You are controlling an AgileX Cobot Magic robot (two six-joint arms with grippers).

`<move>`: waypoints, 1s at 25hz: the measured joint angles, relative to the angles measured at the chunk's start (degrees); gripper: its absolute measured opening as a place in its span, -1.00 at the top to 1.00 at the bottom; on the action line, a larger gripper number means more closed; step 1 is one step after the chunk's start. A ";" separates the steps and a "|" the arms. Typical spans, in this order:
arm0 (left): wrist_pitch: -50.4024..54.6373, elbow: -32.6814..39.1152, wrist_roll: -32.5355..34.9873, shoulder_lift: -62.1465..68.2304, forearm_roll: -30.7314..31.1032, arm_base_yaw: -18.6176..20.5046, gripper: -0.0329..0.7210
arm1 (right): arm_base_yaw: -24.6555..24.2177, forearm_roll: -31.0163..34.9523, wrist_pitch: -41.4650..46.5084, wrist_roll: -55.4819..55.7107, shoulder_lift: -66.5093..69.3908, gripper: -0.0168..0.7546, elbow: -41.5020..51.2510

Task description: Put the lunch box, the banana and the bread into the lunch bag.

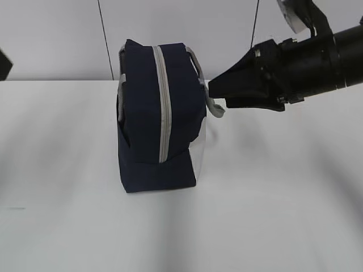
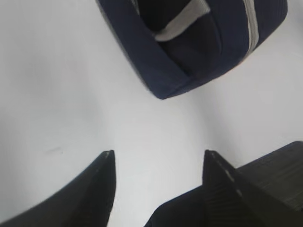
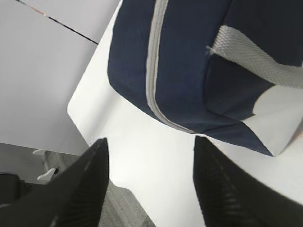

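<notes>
White tabletop filled the exterior view, running back to a pale wall marked by a thin dark vertical line at 11 o'clock. On the table [image 1: 68,226] stood the lunch bag [image 1: 156,119], a little left of centre, navy, its grey zipper [image 1: 164,107] running over the top and down the near face, apparently closed. No lunch box, banana or bread showed in any view, so whether they were already inside could not be told.

At 2 o'clock from the bag, the right gripper [image 1: 212,90] hung just beside the grey handle loop [image 1: 215,107]; its wrist view showed the fingers spread wide with nothing between them. The left gripper [image 2: 158,163] also stood wide and empty, well above bare table, with a corner of the bag at 12 o'clock in its own view.

Judging from this, the main risk was the soft bag itself: standing on a narrow base, it could tip or slide if the right gripper snagged the handle or pushed the side. A closed zipper would also block any loading, and a pull on it without the other arm bracing might drag the whole bag.

Otherwise the surface looked smooth, matte and evenly lit.
</notes>
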 joint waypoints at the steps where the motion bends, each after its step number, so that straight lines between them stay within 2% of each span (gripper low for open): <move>1: 0.13 2.52 0.00 -2.83 0.88 0.00 -0.20 | 0.00 0.00 1.22 -0.57 -0.72 -0.20 1.34; 6: -0.89 13.30 -0.13 -17.08 4.31 -0.03 -0.17 | 0.00 0.00 4.69 -1.12 -2.55 -0.19 4.24; 13: -5.14 26.01 -0.18 -32.16 8.58 -0.03 -0.16 | 0.00 0.00 3.44 -1.25 -2.64 -0.19 4.72; 21: -13.31 37.95 -0.27 -44.44 9.49 -0.03 -0.14 | 0.00 0.00 3.86 -1.25 -2.64 -0.19 4.72; 25: -14.33 42.88 -0.27 -47.18 10.55 -0.03 -0.14 | 0.00 0.00 8.69 -1.30 -2.64 -0.19 4.72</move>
